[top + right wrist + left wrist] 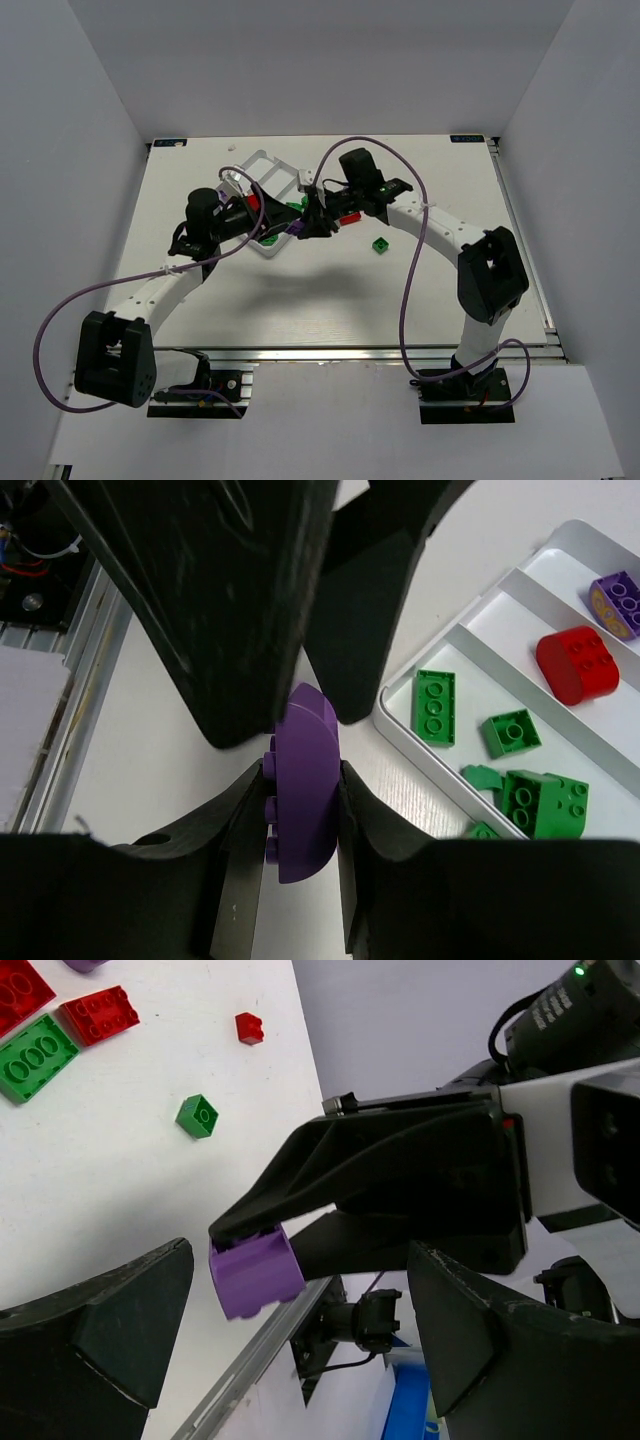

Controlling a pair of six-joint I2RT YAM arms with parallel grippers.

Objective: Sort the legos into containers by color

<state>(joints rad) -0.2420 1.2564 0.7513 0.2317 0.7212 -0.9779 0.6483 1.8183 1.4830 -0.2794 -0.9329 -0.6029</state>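
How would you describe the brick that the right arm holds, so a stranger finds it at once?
Find the white tray. Beside its green compartment, the right arm's fingers pinch one brick. It is purple and rounded, the only brick being held.

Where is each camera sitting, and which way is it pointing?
Top external: above and behind the bases, looking down at the table and white tray; the left arm and right arm show whole.
Left wrist: on the left arm, looking through its open left pincer at the right pincer holding a purple brick; loose bricks beyond.
Right wrist: on the right arm, looking along its own fingers, shut on that brick, white tray beside.
Shared: both wrist views show the purple brick.
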